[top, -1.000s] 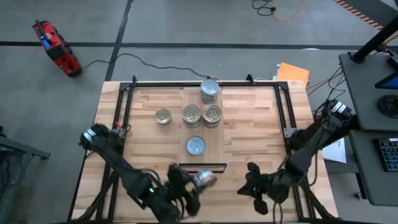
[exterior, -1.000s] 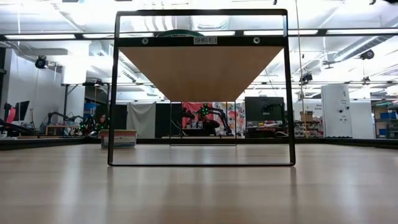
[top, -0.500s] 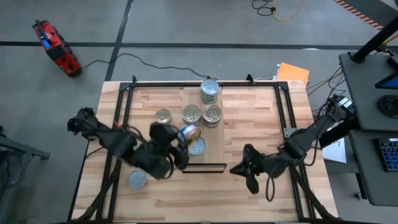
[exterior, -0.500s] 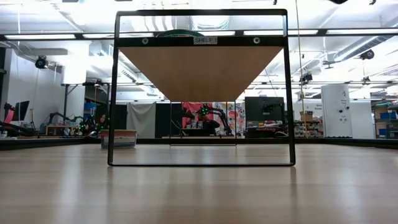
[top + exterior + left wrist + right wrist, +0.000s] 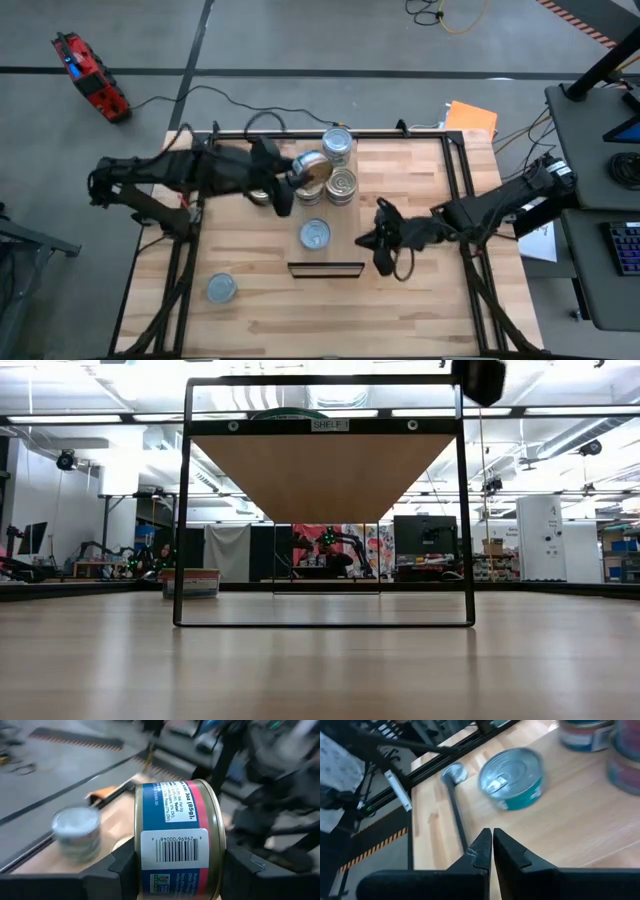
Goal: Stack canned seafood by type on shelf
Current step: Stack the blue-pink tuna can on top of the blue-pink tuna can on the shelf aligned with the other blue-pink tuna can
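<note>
The shelf (image 5: pixel 352 225) is a pale plank at the table's middle with a dark front edge. Tins of canned seafood stand on it: a stack (image 5: pixel 338 146) at the far end, a gold-topped tin (image 5: pixel 342 186), and a blue-grey-topped tin (image 5: pixel 315 234) nearer the front. Another gold-topped tin (image 5: pixel 262 192) shows partly under my left arm, and one blue-grey-topped tin (image 5: pixel 220 289) stands on the table at the near left. My left gripper (image 5: pixel 298 172) is shut on a blue-and-pink-labelled tin (image 5: pixel 177 840) above the shelf's far tins. My right gripper (image 5: pixel 379 240) hovers shut just right of the shelf. My left gripper pinches the labelled tin between its two fingers, one on each flat end (image 5: pixel 216 865), so the tin lies on its side with the barcode facing the wrist. The fingers come from the table's left, slanting a little downward. The tin is lifted clear above the shelf's tins.
A black metal frame (image 5: pixel 205 165) rims the table's far, left and right sides. In the low view the black frame (image 5: pixel 187 510) with a wooden panel stands mid-table, and a dark arm part (image 5: pixel 480 378) shows above it. Bare table lies near the front edge.
My left gripper has carried the labelled tin up from the table's near edge toward the far edge, over the shelf's far tins, rolling as it went. My right gripper has gone from the near right toward the shelf, staying shut.
</note>
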Controlling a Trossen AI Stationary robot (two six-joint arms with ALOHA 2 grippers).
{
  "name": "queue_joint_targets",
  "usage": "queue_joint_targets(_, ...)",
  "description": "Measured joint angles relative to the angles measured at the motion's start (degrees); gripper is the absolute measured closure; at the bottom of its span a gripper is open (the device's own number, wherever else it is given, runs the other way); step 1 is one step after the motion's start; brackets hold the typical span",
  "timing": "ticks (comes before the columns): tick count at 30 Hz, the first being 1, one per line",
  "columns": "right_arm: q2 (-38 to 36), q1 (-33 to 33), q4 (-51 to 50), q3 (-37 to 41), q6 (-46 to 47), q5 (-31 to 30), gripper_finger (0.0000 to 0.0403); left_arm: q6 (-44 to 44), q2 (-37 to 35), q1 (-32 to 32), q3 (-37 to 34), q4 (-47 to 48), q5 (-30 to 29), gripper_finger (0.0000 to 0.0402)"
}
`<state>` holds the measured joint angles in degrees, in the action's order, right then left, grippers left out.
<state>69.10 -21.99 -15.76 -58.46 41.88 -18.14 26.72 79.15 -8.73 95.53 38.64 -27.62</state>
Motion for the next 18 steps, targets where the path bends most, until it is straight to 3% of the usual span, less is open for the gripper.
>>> queue_joint_targets(3, 0.0, 3.16, 0.02, 0.0, -0.12, 1.64, 0.0394, 0.41, -5.93, 5.65, -9.65, -11.32, 9.4, 0.0224)
queue_joint_targets(7, 0.0, 6.58, 0.03, 0.0, -0.98, 3.77, 0.0394, 12.54, -13.47, 13.51, -24.14, -29.54, 26.04, 0.0224)
queue_joint_targets(13, 0.0, 9.79, -0.02, 0.0, -1.64, 4.88, 0.0394, 33.23, -19.96, 17.93, -39.63, -33.72, 28.47, 0.0224)
queue_joint_targets(18, 0.0, 11.0, -0.1, 0.0, -1.65, 4.89, 0.0394, 38.03, -22.8, 18.88, -46.33, -41.42, 28.33, 0.0224)
